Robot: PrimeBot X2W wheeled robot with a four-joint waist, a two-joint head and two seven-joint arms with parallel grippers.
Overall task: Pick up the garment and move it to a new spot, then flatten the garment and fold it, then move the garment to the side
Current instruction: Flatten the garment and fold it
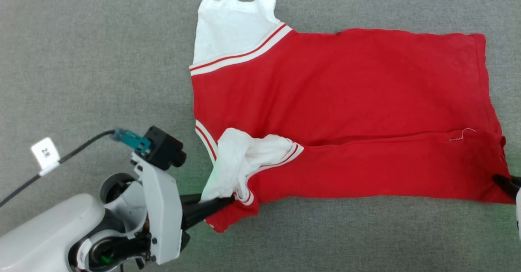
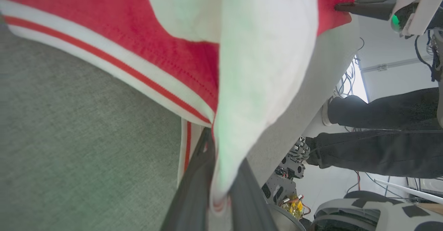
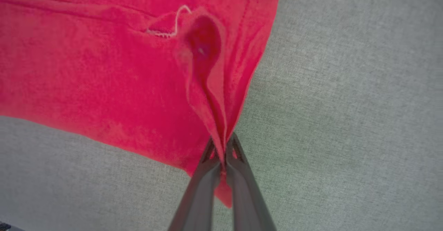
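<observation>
The garment (image 1: 346, 101) lies spread on the grey counter (image 1: 81, 60), red body flat. Its near long side looks turned up over the body as a flap. You hold both ends of that near side. Your left gripper (image 1: 228, 200) is clamped on the crumpled white sleeve (image 1: 236, 158) at the garment's sleeve end, with white cloth pinched between the fingers in the left wrist view. Your right gripper (image 1: 502, 180) is closed on the garment's near hem corner, red cloth bunched into a pleat between its tips.

Expect thin, light, floppy knit. It will likely sag and stretch between your two holds, and drag on the rough cover instead of sliding. The sleeve is a loose hold: you seem to have only a layer or two, so the body may lag behind it. The hem corner looks the surer grip.

Bare grey cover shows on every side of the garment. It is widest beyond the sleeve end, narrow beyond the far sleeve (image 1: 232, 31) and past the hem. In the left wrist view the counter's edge seems to run not far off the garment's near side, with a person's legs (image 2: 380, 148) beyond, so work away from that side.
</observation>
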